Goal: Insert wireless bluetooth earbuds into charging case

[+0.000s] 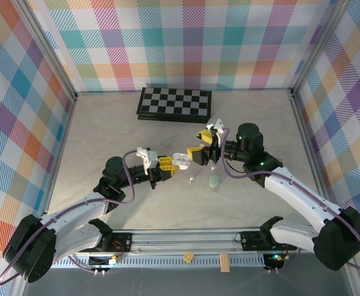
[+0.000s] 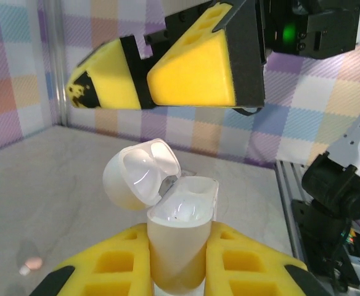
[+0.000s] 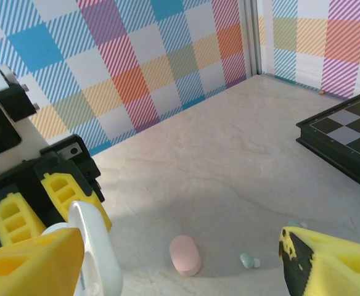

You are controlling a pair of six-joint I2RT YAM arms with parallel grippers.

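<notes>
Worktop (image 1: 106, 135): pale grey, marbled, level. Chessboard (image 1: 174, 103) lies flat at the far edge, about centre. Mid-worktop lies a pale green pebble case (image 1: 214, 180). A white earbud (image 1: 192, 180) lies near its left side, not touching. From the right wrist: a pink pebble case (image 3: 185, 254) lies flat, with a pale green earbud (image 3: 249, 261) near it, apart.

Pastel plaid walls (image 1: 180, 43) enclose a pale marbled tabletop (image 1: 106, 135) under even light.
</notes>
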